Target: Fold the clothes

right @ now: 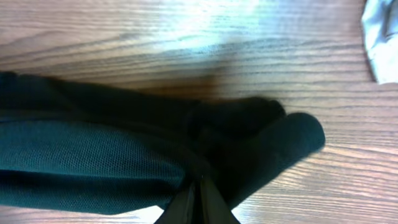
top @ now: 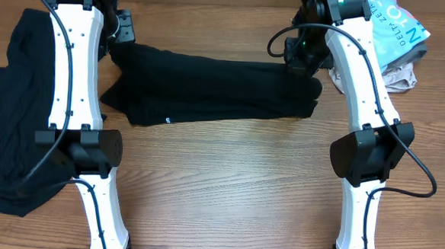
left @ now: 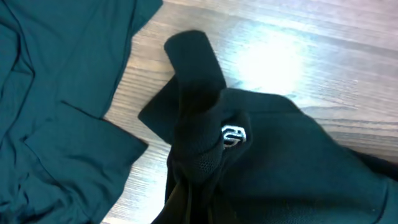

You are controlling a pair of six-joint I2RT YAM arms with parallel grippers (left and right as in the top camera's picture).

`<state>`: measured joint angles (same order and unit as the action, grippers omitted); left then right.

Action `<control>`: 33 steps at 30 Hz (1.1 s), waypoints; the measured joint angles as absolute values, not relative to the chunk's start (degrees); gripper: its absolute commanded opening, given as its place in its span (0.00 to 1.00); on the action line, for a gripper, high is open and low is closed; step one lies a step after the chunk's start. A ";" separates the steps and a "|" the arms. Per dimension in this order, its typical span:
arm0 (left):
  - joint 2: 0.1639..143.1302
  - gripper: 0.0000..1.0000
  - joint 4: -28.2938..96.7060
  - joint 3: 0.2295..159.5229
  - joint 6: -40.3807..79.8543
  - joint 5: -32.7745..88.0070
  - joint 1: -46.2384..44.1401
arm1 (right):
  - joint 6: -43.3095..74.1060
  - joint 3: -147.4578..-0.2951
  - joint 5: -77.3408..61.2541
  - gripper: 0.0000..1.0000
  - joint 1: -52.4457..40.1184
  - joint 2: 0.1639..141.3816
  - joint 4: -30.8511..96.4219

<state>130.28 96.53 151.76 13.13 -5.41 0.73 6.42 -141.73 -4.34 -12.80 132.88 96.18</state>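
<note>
The tabletop (top: 226,193) is bare wood. Thin cloth dragged across it will probably slide instead of creasing.

A loose heap of black clothes (top: 9,121) fills the left edge of the overhead view, close beside the left arm. A wide swing of that arm could snag the heap and pull it into the work area.

The black shirt (top: 209,89) is held up across the upper centre as a long folded band between the two arms.
- Left jaws: closed on the bunched left end. The fingers themselves are buried in cloth.
- Right jaws: closed, pinching the right end.

If the two ends are lifted or carried unevenly, the stacked layers may shear apart and the fold may open. Each pinch may also hold only some of the layers, and the rest would sag free.

The light blue printed garment (top: 399,27) and the beige garment (top: 399,74) lie in the upper right, near the right arm. A move toward them risks catching either one.

The white logo (left: 234,134) sits in crumpled cloth, which suggests the collar end may fold crooked.
</note>
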 measured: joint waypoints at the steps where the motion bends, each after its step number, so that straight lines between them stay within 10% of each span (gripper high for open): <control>1: 130.28 0.04 96.60 150.63 13.13 -5.43 0.73 | 6.66 -140.11 -4.38 0.04 -12.78 132.88 95.64; 11: 130.41 0.04 90.30 130.61 13.13 -5.54 -0.16 | 8.40 -124.97 -4.54 0.05 -12.73 132.88 86.63; 14: 130.41 0.04 87.81 125.38 13.15 -5.67 -0.80 | 8.97 -121.01 -4.45 0.29 -12.73 132.88 84.25; 33: 130.41 0.04 74.43 110.17 13.17 -5.89 -1.54 | 8.99 -119.35 -8.95 0.59 -10.70 132.40 78.04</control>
